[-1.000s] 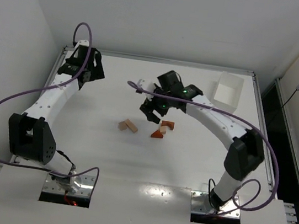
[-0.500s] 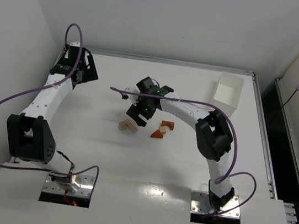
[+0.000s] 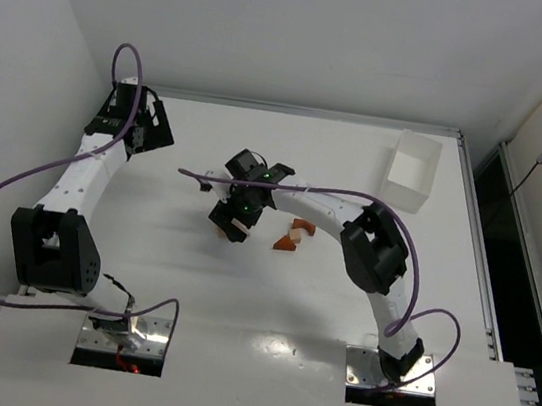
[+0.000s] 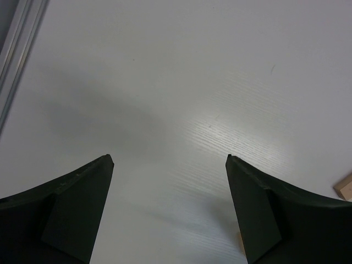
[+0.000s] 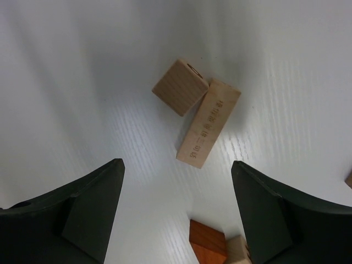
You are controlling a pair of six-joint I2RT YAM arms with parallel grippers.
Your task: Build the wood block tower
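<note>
No wood block tower stands; the blocks lie loose on the white table. In the right wrist view a tan cube (image 5: 180, 87) touches a long tan block (image 5: 209, 122), with a reddish-brown block (image 5: 208, 242) nearer the camera. My right gripper (image 5: 177, 162) hangs open above the tan pair, nothing between its fingers. From above, the right gripper (image 3: 233, 220) covers the tan blocks, and the reddish-brown wedge (image 3: 285, 243) lies to its right. My left gripper (image 3: 154, 126) is at the far left, open (image 4: 169, 157) over bare table.
A white tray (image 3: 412, 167) stands at the back right. A tan block corner (image 4: 345, 187) shows at the right edge of the left wrist view. The table's metal rail (image 4: 16, 44) runs close on the left gripper's left side.
My right gripper has swung left, from over the reddish-brown blocks to over the tan pair. The left gripper has drawn back slightly toward the far-left corner. Both stay open.
</note>
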